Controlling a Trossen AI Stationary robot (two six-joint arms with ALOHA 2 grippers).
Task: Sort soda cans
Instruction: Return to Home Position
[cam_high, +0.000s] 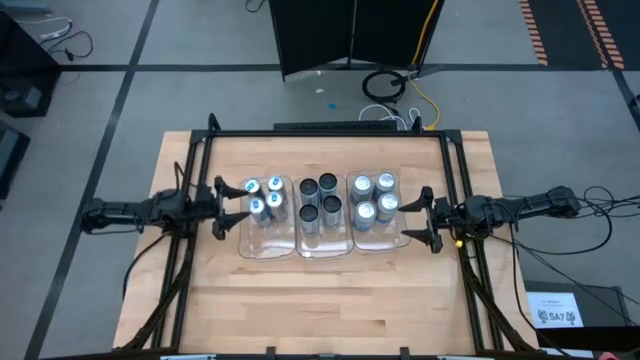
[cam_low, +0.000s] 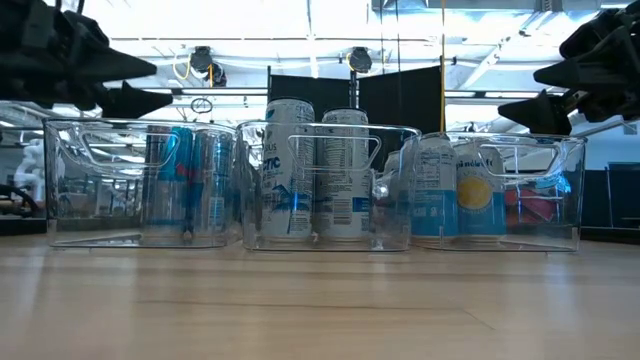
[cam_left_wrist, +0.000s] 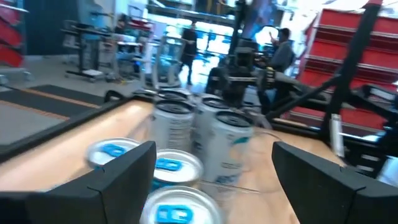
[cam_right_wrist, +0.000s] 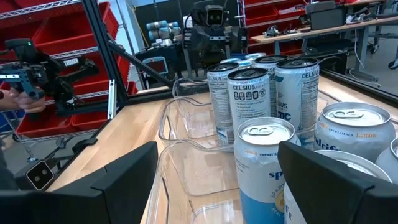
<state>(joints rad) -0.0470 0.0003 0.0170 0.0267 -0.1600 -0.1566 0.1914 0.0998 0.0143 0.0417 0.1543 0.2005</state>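
Two grippers hang above the table, both with nothing in them. The left gripper (cam_high: 243, 203) is at mid-left of the overhead frame. Its fingers are spread wide apart, with the tips at the outer edge of the left tray (cam_high: 262, 242). In the level view it is in the upper-left corner, above the tray's rim and not touching it. The right gripper (cam_high: 408, 221) mirrors it at mid-right, fingers also wide apart, with the tips by the outer edge of the right tray (cam_high: 377, 242). In the level view it sits in the upper-right corner, above that rim.

Between them, three clear trays stand side by side in a row at the centre of the overhead frame, very close together. The left tray holds four blue-tabbed cans (cam_high: 257, 206), upright in a two-by-two cluster. The middle tray (cam_high: 323, 245) holds four dark-topped cans (cam_high: 309, 213) arranged the same way; the right wrist camera shows "Celsius" on their sides. The right tray holds four silver-topped cans (cam_high: 365, 212), pale blue with yellow on the labels. Each cluster sits in the upper part of its tray as seen from overhead. The trays rest on a light wooden table (cam_high: 330, 300).
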